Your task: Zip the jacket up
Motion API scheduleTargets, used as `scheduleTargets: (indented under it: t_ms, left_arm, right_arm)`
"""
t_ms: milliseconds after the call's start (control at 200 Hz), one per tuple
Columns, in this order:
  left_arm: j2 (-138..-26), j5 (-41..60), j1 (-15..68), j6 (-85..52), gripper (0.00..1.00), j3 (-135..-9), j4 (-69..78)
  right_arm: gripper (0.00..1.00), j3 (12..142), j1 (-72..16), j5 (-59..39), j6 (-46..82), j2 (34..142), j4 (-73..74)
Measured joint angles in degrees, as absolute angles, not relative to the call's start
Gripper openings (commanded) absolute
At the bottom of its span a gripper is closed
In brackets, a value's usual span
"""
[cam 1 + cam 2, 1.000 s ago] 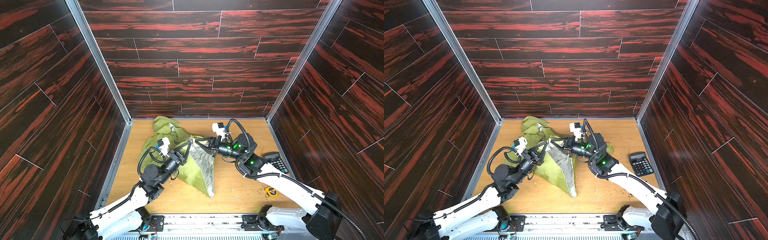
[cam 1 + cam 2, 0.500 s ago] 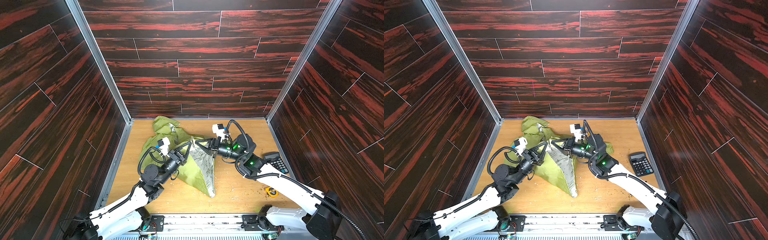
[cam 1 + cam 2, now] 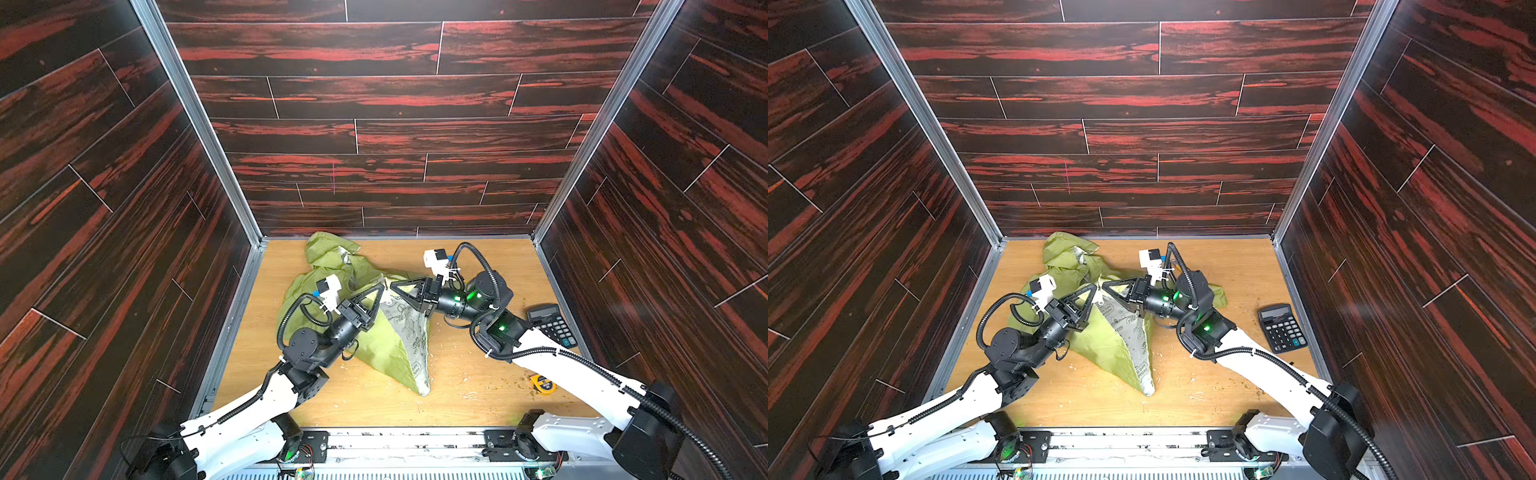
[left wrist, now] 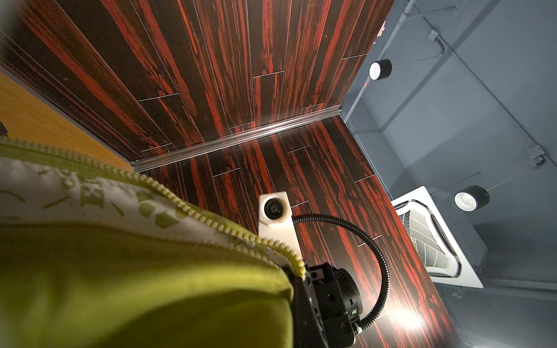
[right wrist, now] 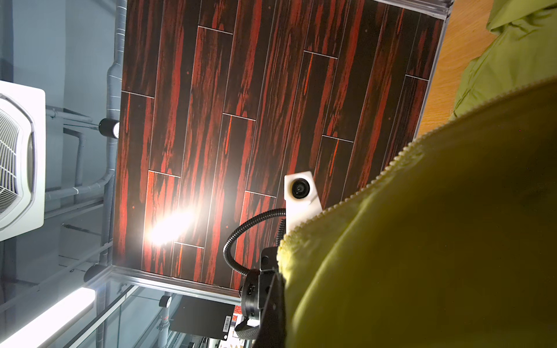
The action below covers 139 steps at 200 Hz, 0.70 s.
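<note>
Wood-grain tabletop [image 3: 478,386], walled by dark red-streaked panels, carries the jacket [image 3: 374,345] at lower centre of both top views (part lies crumpled toward the back wall). At the fabric's peak the left gripper [image 3: 379,290] and right gripper [image 3: 394,286] meet almost tip to tip, each clenched on a jacket edge and holding it tented. One row of zipper teeth [image 4: 193,211] borders the patterned lining. A calculator [image 3: 550,324] lies well apart, right.
</note>
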<state>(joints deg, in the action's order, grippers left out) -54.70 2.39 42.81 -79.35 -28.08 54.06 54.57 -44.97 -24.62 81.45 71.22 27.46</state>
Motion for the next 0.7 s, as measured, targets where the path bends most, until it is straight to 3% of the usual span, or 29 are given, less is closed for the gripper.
scheduleTargets:
  t_ms: [696]
  left_arm:
    - [-52.6, 2.3, 42.9, -79.5, 0.0, -28.1, 54.0]
  right_arm:
    - [0.0, 53.7, -45.4, -25.9, 82.4, 71.2, 27.0]
